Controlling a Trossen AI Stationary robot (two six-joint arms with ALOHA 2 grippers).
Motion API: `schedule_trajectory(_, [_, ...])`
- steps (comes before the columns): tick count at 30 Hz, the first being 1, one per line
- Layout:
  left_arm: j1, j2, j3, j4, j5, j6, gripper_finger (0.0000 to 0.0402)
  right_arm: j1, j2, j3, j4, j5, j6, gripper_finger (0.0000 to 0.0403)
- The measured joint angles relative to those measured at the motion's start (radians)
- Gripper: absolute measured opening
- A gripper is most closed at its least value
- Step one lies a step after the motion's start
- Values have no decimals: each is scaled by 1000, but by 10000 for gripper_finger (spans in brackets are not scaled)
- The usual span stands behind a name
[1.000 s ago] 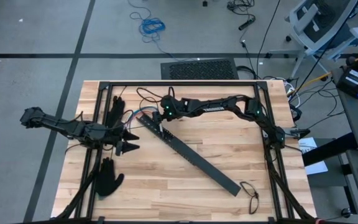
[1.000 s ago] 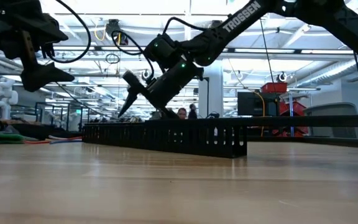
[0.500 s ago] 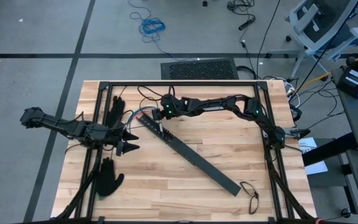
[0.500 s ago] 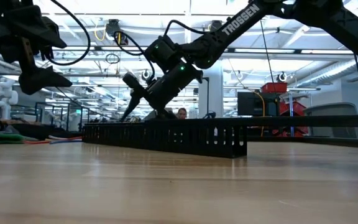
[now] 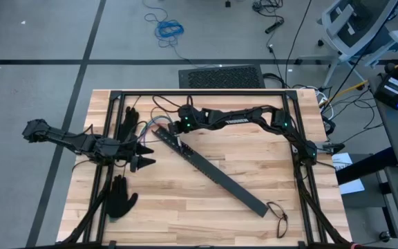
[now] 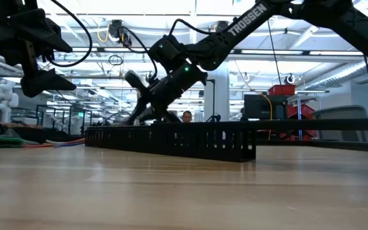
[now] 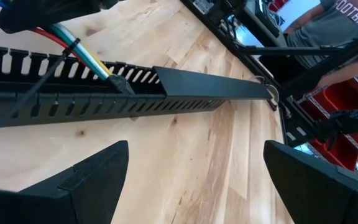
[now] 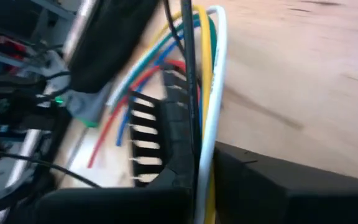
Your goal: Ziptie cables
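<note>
Coloured cables (image 8: pixel 207 93) pinched between right fingers (image 8: pixel 272 180)

A robotics lab: a white humanoid robot (image 6: pixel 4 96), red parts bins (image 7: pixel 328 99) and bright ceiling lights behind the wooden table (image 5: pixel 254 162).

The cables (image 8: pixel 207 93) are a loose bunch of thin wires — red, blue, green, yellow and white — lying at the far-left part of the surface (image 5: pixel 254 159), right at the upper end of the long slotted black bar (image 5: pixel 213 174). They fan out a bit toward the left and bunch together where they cross the bar's slots. A thin dark strip, probably a ziptie (image 8: pixel 188 81), runs alongside the bundle — hard to be sure.
</note>
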Motion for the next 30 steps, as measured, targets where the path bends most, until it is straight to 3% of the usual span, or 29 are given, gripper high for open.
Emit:
schedule_trajectory(10, [0,0,0,0,-33,0,367,5,-2,142,6,-80,-131,12])
schedule_trajectory(15, [0,0,0,1,-67,-1,367,26,-9,186,-146,-80,-260,12])
schedule_trajectory(21, [0,0,0,2,-82,-1,367,54,0,183,-282,-7,-406,12])
schedule_trajectory(30, [0,0,0,1,-117,0,367,97,0,183,-331,39,-416,12])
